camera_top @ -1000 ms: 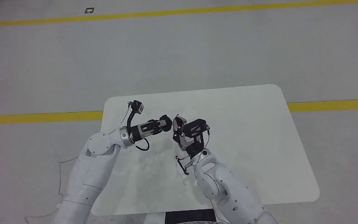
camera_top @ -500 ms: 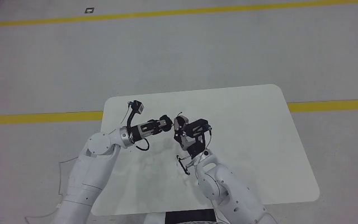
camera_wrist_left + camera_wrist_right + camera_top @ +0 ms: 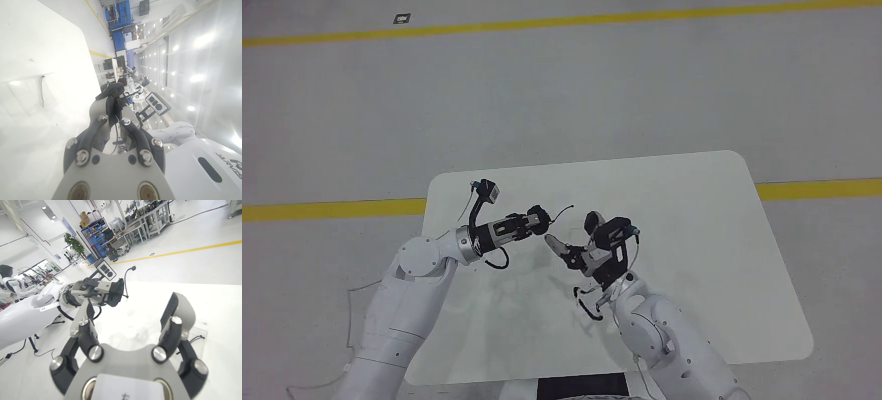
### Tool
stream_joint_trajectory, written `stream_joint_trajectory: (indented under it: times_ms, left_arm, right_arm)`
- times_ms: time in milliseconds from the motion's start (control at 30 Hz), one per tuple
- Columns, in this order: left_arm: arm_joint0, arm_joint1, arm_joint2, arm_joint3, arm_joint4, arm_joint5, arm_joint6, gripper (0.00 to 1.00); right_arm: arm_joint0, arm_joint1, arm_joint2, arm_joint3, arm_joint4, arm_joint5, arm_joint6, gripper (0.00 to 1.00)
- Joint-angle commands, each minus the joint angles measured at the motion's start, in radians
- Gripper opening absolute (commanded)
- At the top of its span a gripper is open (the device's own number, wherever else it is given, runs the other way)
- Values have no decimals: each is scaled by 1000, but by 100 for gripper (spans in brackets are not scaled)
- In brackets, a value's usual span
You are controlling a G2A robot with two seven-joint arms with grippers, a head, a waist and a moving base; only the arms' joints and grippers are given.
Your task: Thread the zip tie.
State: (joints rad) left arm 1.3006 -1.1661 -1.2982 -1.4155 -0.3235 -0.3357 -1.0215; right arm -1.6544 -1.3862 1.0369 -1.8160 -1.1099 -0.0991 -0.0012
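Clamping the zip tie (image 3: 125,283) shut, the left gripper (image 3: 115,294) leaves it curving free; the right gripper (image 3: 132,306), wide open and empty, could mis-grasp it.

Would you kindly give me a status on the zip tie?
Left gripper shut on zip tie, tie threaded. Right gripper open, apart from it. Clear tray off to the side.

Black zip tie (image 3: 125,283), white table (image 3: 692,190)

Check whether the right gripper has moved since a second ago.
Yes, the right gripper has drawn back from the left gripper, toward the right edge of the white table in the top view.
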Motion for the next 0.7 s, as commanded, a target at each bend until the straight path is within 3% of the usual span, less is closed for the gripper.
stream_joint_trajectory:
  times_ms: [0,300,433,467,667]
  left_arm:
    - [0,0,0,0,0,0,0,0]
    - [2,0,2,1,-1,6,11,0]
    - [4,-1,3,27,-83,65,41,0]
    - [1,-1,1,45,-125,94,46,0]
    - [-21,-3,9,106,-252,167,22,0]
  right_arm:
    - [0,0,0,0,0,0,0,100]
    - [5,4,2,3,-48,-19,-27,100]
    - [-16,14,13,5,-139,-73,-139,100]
    - [-24,18,19,9,-177,-70,-171,100]
    - [-37,28,21,32,-361,-10,-260,100]
